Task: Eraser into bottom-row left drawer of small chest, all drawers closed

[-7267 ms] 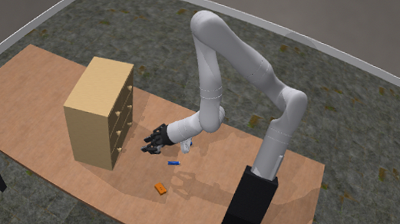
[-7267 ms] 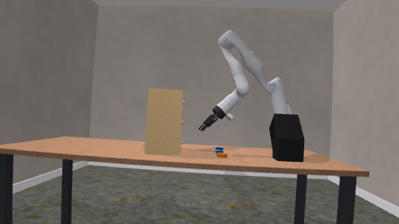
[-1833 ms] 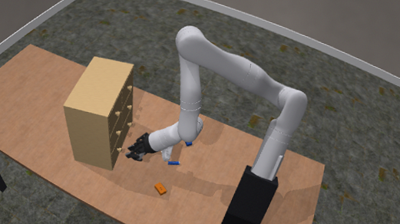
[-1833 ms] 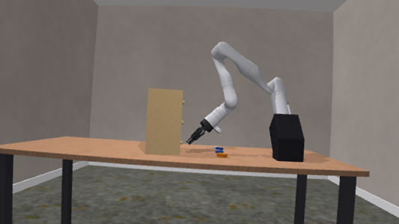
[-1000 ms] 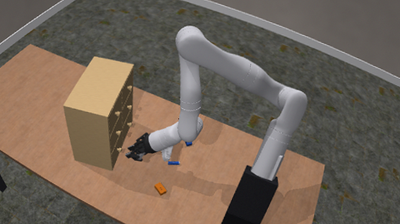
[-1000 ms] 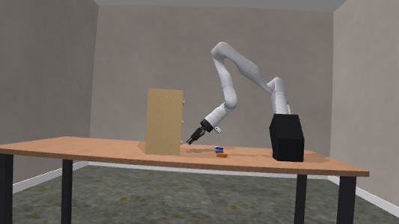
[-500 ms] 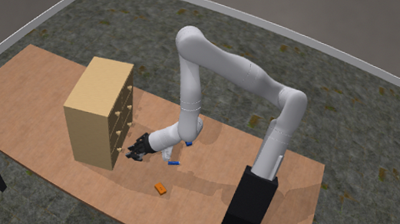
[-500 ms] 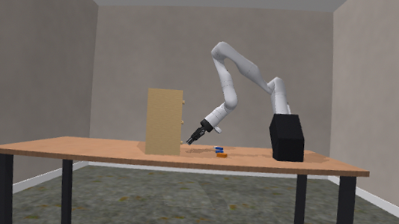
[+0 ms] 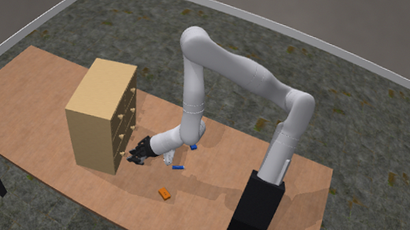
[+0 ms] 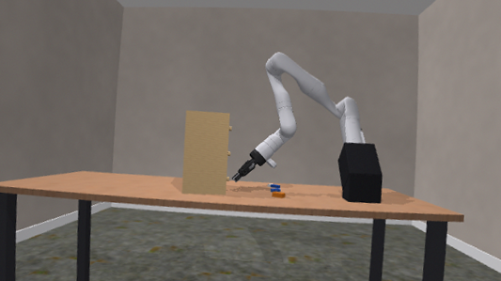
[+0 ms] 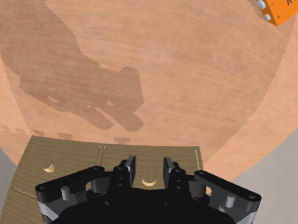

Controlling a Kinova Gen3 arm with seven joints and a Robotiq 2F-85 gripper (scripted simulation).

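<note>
The small wooden chest (image 9: 100,113) stands on the table with its knobbed front facing the arm; it also shows in the exterior view (image 10: 205,152). All its drawers look pushed in. My gripper (image 9: 135,157) is low at the chest's bottom row, at the knob nearest the camera (image 9: 122,153). In the wrist view my fingers stand partly open on either side of that knob (image 11: 148,181) and do not squeeze it. A small blue block (image 9: 194,147), a blue stick (image 9: 178,167) and an orange block (image 9: 164,193) lie on the table. I cannot tell which is the eraser.
The arm's black base (image 9: 256,205) stands at the right of the table. The arm's forearm hangs over the small blue block.
</note>
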